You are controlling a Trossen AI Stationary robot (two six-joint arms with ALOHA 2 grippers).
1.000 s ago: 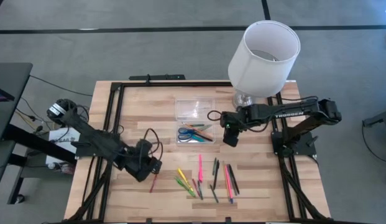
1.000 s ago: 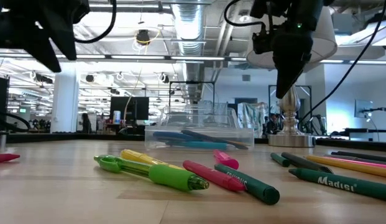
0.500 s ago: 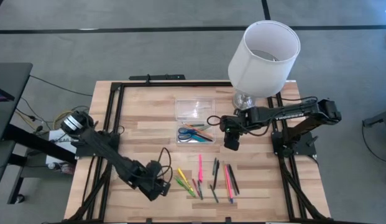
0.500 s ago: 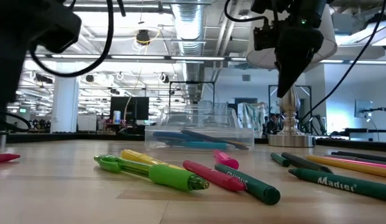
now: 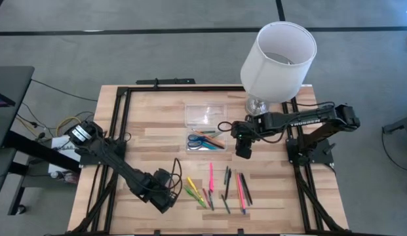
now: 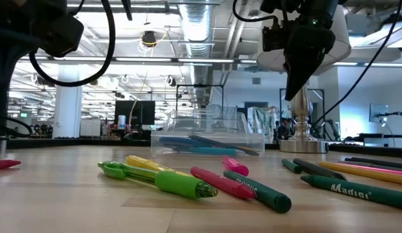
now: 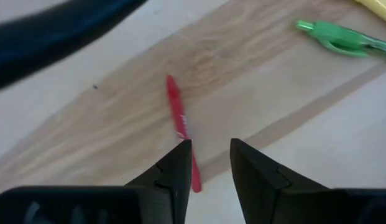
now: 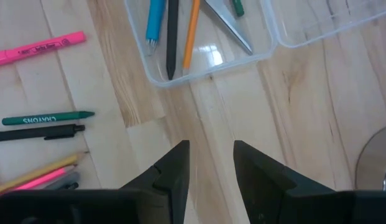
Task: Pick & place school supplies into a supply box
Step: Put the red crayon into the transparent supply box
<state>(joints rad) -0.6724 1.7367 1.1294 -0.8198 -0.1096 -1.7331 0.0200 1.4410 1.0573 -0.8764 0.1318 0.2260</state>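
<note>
A red pen (image 7: 179, 118) lies alone on the wood at the near left. My left gripper (image 7: 211, 163) points down over it, open, and the pen's near end (image 7: 195, 182) lies below the fingertips, not yet in the gap. More school supplies (image 5: 216, 187) lie in a row at the near middle. The clear supply box (image 5: 206, 141) holds blue scissors and a few pens, with its lid (image 5: 205, 115) lying beside it on the far side. My right gripper (image 5: 242, 151) hovers open above the table at the box's right end (image 8: 199, 62). My left gripper comes at the red pen from above, with its fingers still above the pen's near end (image 7: 194, 174). That end lies some way below the fingers. The pen lies flat on the table.
A white lampshade (image 5: 278, 59) on a chrome base stands at the far right, just behind my right arm. A green pen (image 7: 342, 38) and a yellow one lie a little to the right of the red pen. Black frame rails (image 5: 121, 124) run along the table's sides.
My left gripper has gone toward the table's near edge and a little to the right, and has come down over the red pen. It is still moving. The pens and the box have not moved.
</note>
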